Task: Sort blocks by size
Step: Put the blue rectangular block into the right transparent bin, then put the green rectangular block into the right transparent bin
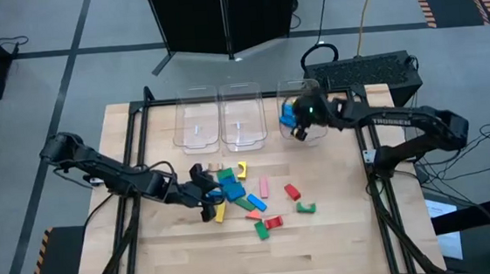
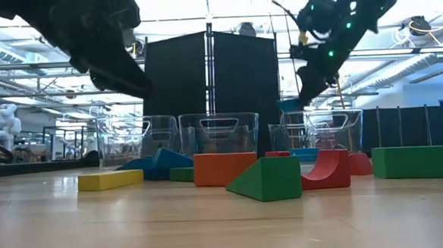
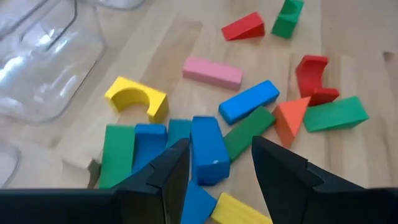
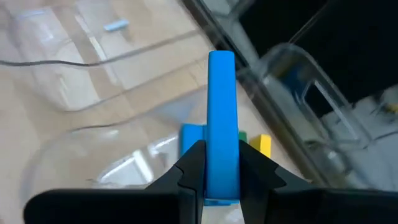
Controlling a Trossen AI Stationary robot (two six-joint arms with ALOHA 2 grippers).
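Wooden desk: right gripper pinches a blue block over the right bin, apparently to drop; left gripper, fingers spread, hovers above the pile.

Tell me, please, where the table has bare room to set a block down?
The near strip of the table, below the block pile, is bare, as is the patch right of the green arch. It is crowded around the pile, where the left gripper hovers.

Dark jointed arms, white lettering, green light.
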